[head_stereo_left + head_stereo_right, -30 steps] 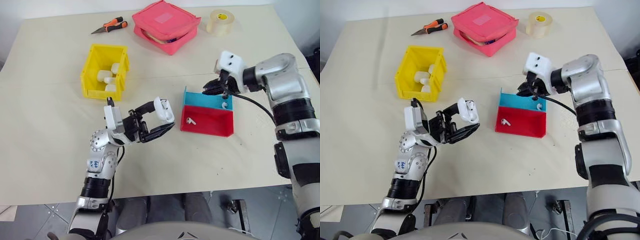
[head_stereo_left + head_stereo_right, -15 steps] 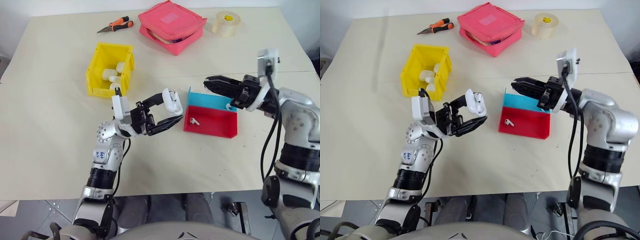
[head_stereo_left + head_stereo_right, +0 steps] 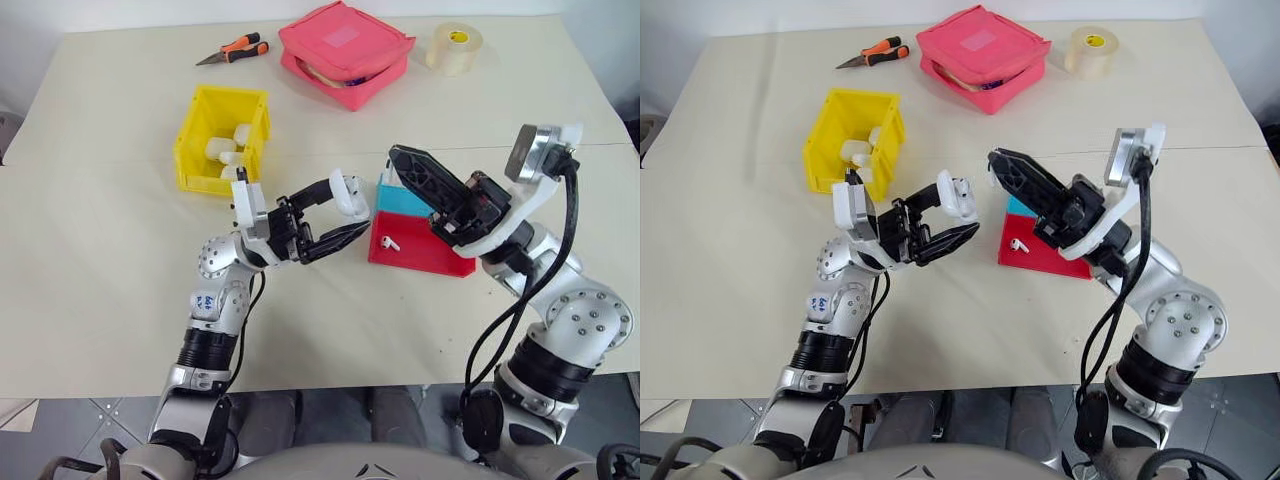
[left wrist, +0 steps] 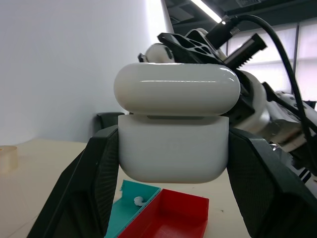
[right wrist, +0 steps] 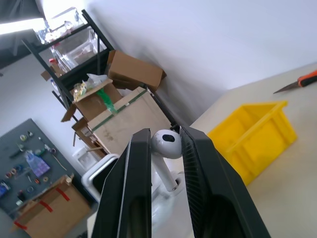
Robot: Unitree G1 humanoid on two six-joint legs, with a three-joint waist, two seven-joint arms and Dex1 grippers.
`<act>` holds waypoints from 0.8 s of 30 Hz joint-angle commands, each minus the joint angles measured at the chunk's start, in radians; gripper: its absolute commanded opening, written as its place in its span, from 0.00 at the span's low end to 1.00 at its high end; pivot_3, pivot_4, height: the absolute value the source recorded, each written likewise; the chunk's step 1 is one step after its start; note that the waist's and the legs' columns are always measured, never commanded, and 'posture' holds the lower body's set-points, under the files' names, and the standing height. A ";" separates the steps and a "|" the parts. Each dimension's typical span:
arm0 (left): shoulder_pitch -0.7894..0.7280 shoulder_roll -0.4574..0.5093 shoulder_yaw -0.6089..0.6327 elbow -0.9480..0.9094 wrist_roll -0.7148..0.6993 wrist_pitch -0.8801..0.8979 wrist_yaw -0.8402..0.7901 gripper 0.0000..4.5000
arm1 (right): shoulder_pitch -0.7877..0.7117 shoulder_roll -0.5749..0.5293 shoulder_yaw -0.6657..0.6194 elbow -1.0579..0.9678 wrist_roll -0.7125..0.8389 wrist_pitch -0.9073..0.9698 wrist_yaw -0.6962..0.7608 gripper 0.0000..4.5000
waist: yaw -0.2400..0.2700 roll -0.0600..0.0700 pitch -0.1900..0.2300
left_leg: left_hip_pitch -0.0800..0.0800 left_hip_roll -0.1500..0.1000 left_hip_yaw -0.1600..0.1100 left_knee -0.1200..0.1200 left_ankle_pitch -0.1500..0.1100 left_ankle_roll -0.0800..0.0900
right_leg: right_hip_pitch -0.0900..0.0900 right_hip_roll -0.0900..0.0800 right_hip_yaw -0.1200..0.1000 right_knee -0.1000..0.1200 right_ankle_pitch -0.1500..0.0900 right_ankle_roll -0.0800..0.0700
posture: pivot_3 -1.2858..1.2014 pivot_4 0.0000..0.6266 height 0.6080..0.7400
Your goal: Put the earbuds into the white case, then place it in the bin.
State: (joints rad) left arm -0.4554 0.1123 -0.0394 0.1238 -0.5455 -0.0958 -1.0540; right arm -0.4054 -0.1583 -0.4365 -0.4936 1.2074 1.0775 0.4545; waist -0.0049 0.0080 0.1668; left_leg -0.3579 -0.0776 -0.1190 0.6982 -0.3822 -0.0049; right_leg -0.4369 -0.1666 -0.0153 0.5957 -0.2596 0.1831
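The left gripper point(image 3: 335, 215) is clamping the white case point(image 3: 350, 198), lid apparently ajar, above the table point(image 3: 100, 300). The right gripper point(image 5: 163, 148) is pinching one earbud point(image 5: 166, 144) beside it; insertion probably comes next, needing lid clearance. Another earbud point(image 3: 388, 241) is lying in the red tray point(image 3: 425, 255); the yellow bin point(image 3: 222, 140) is waiting beyond.

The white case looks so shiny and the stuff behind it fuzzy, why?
In the left wrist view the case sits very close to the camera, between the left gripper's fingers; ceiling lights leave a bright streak across its glossy lid, and the arm and windows behind it are soft. In the left eye view the table is evenly lit, with faint shadows.
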 commanded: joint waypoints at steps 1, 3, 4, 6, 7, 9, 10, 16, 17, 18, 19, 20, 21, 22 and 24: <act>-0.015 -0.009 0.003 -0.020 -0.001 -0.004 0.012 0.62 | 0.035 -0.007 0.039 -0.056 0.065 -0.062 -0.036 0.14 | 0.000 0.000 0.000 | 0.000 0.000 0.000 0.000 0.000 0.000 | 0.000 0.000 0.000 0.000 0.000 0.000 | 0.52 0.24 1.00; -0.016 -0.012 0.002 -0.020 -0.001 -0.002 0.016 0.62 | 0.063 -0.011 0.067 -0.066 0.075 -0.087 -0.046 0.14 | 0.000 0.000 0.000 | 0.000 0.000 0.000 0.000 0.000 0.000 | 0.000 0.000 0.000 0.000 0.000 0.000 | 0.52 0.24 1.00; -0.017 -0.012 0.001 -0.019 -0.002 -0.002 0.016 0.62 | 0.075 -0.012 0.081 -0.071 0.079 -0.099 -0.050 0.14 | 0.000 0.000 0.000 | 0.000 0.000 0.000 0.000 0.000 0.000 | 0.000 0.000 0.000 0.000 0.000 0.000 | 0.52 0.24 1.00; -0.017 -0.015 0.000 -0.019 -0.002 -0.002 0.018 0.62 | 0.094 -0.018 0.109 -0.076 0.076 -0.125 -0.054 0.14 | 0.001 0.000 0.000 | 0.000 0.000 0.000 0.000 0.000 0.000 | 0.000 0.000 0.000 0.000 0.000 0.000 | 0.52 0.24 1.00; -0.017 -0.017 -0.001 -0.019 -0.003 -0.001 0.017 0.62 | 0.102 -0.018 0.122 -0.076 0.072 -0.139 -0.057 0.14 | 0.001 0.000 0.000 | 0.000 0.000 0.000 0.000 0.000 0.000 | 0.000 0.000 0.000 0.000 0.000 0.000 | 0.52 0.24 1.00; -0.017 -0.019 -0.002 -0.018 -0.003 0.000 0.016 0.62 | 0.114 -0.020 0.146 -0.076 0.065 -0.167 -0.061 0.14 | 0.001 0.000 0.000 | 0.000 0.000 0.000 0.000 0.000 0.000 | 0.000 0.000 0.000 0.000 0.000 0.000 | 0.52 0.24 1.00; -0.016 -0.020 -0.003 -0.018 -0.002 0.000 0.015 0.62 | 0.119 -0.021 0.158 -0.077 0.066 -0.178 -0.064 0.14 | 0.000 0.000 0.000 | 0.000 0.000 0.000 0.000 0.000 0.000 | 0.000 0.000 0.000 0.000 0.000 0.000 | 0.52 0.24 1.00; -0.017 -0.026 -0.005 -0.014 -0.003 0.003 0.011 0.62 | 0.143 -0.026 0.218 -0.072 0.053 -0.242 -0.075 0.14 | 0.001 0.000 0.000 | 0.000 0.000 0.000 0.000 0.000 0.000 | 0.000 0.000 0.000 0.000 0.000 0.000 | 0.52 0.24 1.00; -0.018 -0.028 -0.005 -0.013 -0.003 0.003 0.011 0.62 | 0.146 -0.029 0.224 -0.070 0.049 -0.251 -0.075 0.14 | 0.001 0.000 0.000 | 0.000 0.000 0.000 0.000 0.000 0.000 | 0.000 0.000 0.000 0.000 0.000 0.000 | 0.52 0.24 1.00; -0.019 -0.030 -0.005 -0.012 -0.002 0.002 0.010 0.62 | 0.150 -0.031 0.232 -0.069 0.045 -0.259 -0.075 0.14 | 0.001 0.000 0.000 | 0.000 0.000 0.000 0.000 0.000 0.000 | 0.000 0.000 0.000 0.000 0.000 0.000 | 0.52 0.24 1.00; -0.021 -0.032 -0.004 -0.010 -0.003 0.002 0.011 0.62 | 0.155 -0.034 0.240 -0.068 0.038 -0.268 -0.072 0.14 | 0.001 0.000 0.000 | 0.000 0.000 0.000 0.000 0.000 0.000 | 0.000 0.000 0.000 0.000 0.000 0.000 | 0.52 0.24 1.00; -0.022 -0.033 -0.004 -0.008 -0.003 0.001 0.011 0.62 | 0.160 -0.037 0.247 -0.067 0.034 -0.275 -0.071 0.14 | 0.001 0.000 0.000 | 0.000 0.000 0.000 0.000 0.000 0.000 | 0.000 0.000 0.000 0.000 0.000 0.000 | 0.52 0.24 1.00; -0.025 -0.036 0.001 -0.006 -0.008 0.003 0.015 0.62 | 0.167 -0.042 0.257 -0.065 0.023 -0.283 -0.066 0.14 | 0.001 0.000 0.000 | 0.000 0.000 0.000 0.000 0.000 0.000 | 0.000 0.000 0.000 0.000 0.000 0.000 | 0.52 0.24 1.00; -0.026 -0.039 0.004 -0.005 -0.010 0.004 0.018 0.62 | 0.173 -0.046 0.263 -0.065 0.016 -0.290 -0.062 0.14 | 0.001 0.000 0.000 | 0.000 0.000 0.000 0.000 0.000 0.000 | 0.000 0.000 0.000 0.000 0.000 0.000 | 0.52 0.24 1.00; -0.029 -0.046 0.013 -0.007 -0.021 0.012 0.031 0.62 | 0.191 -0.065 0.282 -0.069 -0.015 -0.308 -0.036 0.14 | 0.002 0.000 0.000 | 0.000 0.000 0.000 0.000 0.000 0.000 | 0.000 0.000 0.000 -0.001 0.000 0.000 | 0.52 0.24 1.00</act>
State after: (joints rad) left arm -0.4599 0.0810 -0.0396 0.1362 -0.5451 -0.0817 -1.0371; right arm -0.2301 -0.2031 -0.1730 -0.5292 1.2103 0.7809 0.3946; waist -0.0033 0.0080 0.1668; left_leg -0.3577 -0.0777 -0.1186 0.6980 -0.3822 -0.0047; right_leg -0.4365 -0.1664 -0.0153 0.5951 -0.2596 0.1831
